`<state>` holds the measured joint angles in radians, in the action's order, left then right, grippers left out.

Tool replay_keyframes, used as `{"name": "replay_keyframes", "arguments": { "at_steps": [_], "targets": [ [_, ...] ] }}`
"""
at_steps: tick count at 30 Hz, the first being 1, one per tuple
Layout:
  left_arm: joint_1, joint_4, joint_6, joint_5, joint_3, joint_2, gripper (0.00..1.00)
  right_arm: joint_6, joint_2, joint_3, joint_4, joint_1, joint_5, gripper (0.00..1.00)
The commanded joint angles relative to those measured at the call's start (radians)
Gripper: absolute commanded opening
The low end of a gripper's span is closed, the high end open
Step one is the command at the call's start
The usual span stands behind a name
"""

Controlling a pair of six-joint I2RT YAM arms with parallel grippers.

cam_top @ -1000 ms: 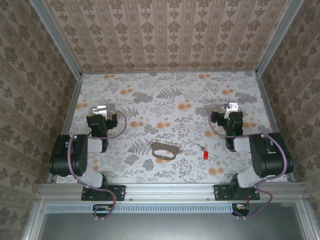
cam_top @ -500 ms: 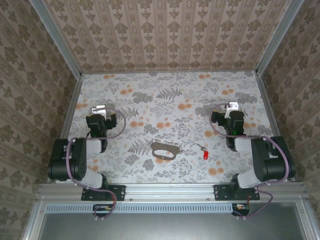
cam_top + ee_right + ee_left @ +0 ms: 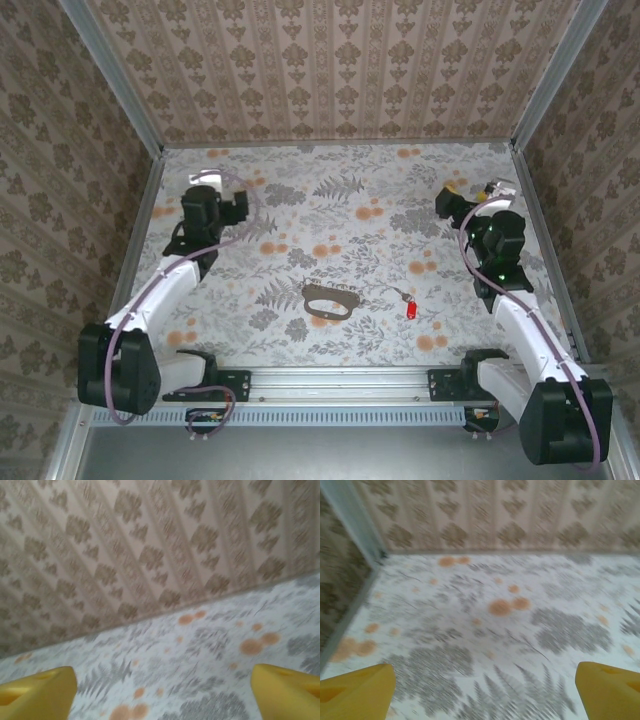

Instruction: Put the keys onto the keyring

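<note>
The keyring, a flat brownish-grey oval loop, lies on the floral table near the front centre. Just to its right lie the keys, a thin silvery piece with a small red end. My left gripper is far off at the back left, and my right gripper is at the back right; both are well away from the two items. In the left wrist view the yellow fingers stand wide apart with only tabletop between them. The right wrist view shows its yellow fingers equally spread and empty.
Patterned walls enclose the table on three sides, with metal corner posts at the back. An aluminium rail carrying both arm bases runs along the front edge. Purple cables loop beside each wrist.
Both arms have unfolded from their tucked posture, and the grippers have swung up and toward the back wall. The keyring and keys have not moved.
</note>
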<state>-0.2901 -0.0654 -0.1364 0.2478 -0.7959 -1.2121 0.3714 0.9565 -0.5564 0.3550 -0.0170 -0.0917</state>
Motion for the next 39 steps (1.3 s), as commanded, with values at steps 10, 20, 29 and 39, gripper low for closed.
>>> {"name": "replay_keyframes", "arguments": {
  "at_steps": [10,20,29,39],
  "targets": [
    [-0.341,0.269,-0.237,0.021,0.029,0.065,0.95,0.068,0.136,-0.082,-0.516,0.27,-0.143,0.71],
    [-0.489,0.264,-0.276,0.11,0.046,-0.071,0.95,0.113,0.2,-0.058,-0.582,0.42,-0.056,0.68],
    [-0.528,0.31,-0.24,0.148,-0.037,-0.206,0.96,0.1,0.264,-0.105,-0.624,0.505,-0.015,0.67],
    [-0.592,0.347,-0.215,0.174,-0.061,-0.309,0.95,0.081,0.295,-0.101,-0.651,0.522,-0.053,0.65]
  ]
}}
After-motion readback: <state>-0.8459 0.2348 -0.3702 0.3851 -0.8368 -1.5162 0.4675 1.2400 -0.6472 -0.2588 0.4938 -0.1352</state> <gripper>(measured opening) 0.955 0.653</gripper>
